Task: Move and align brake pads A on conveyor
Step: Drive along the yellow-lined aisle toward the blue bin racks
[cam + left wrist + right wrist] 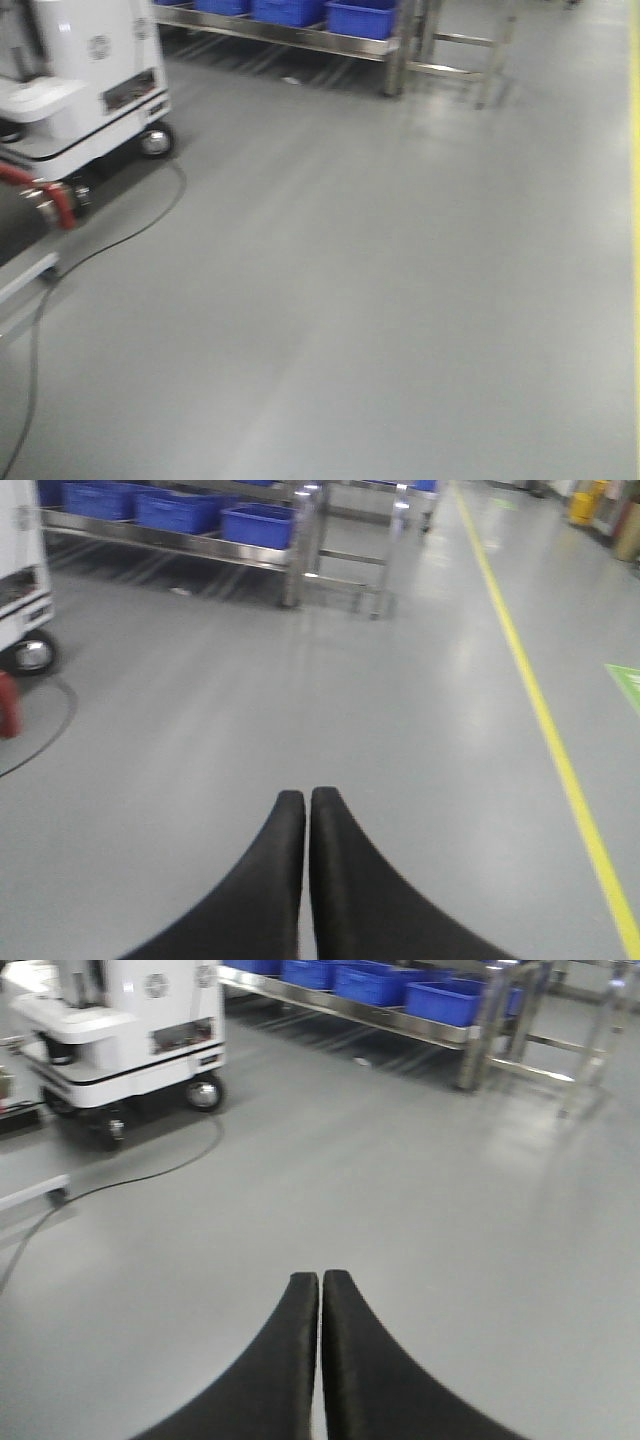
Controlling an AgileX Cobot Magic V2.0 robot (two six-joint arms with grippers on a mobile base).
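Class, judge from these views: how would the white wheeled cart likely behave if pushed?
The white cart would probably roll readily: a caster shows beneath it on smooth floor. It looks bulky, so likely heavy. The black cable lying beside it might snag.

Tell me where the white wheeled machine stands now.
The white wheeled machine stands on the grey floor at the upper left of the front view, with the steel rack of blue bins to its right.

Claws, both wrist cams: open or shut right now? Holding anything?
Left claw: closed, tips together, holding nothing.
Right claw: closed, tips together, holding nothing.
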